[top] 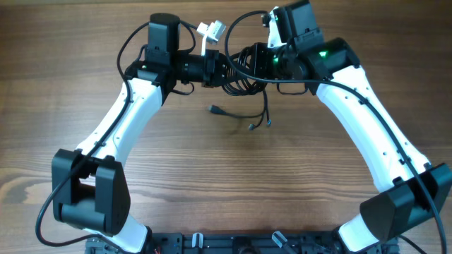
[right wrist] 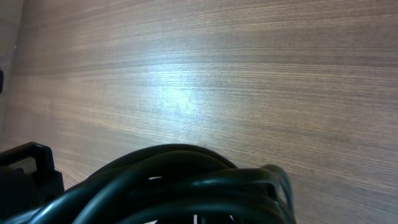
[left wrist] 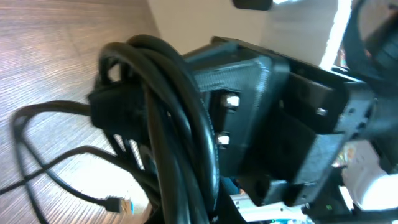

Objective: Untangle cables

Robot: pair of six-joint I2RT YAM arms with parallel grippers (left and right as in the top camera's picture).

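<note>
The cables point(left wrist: 180, 118) bunch between facing left gripper point(top: 214, 69) and right gripper point(top: 258, 63), both clamping them.

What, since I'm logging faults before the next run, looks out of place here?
Only the tangle of thin black cables itself: it is bunched between the left tool and right tool, with loose plug ends hanging above the wooden table. Nothing looks damaged or spilled.
</note>
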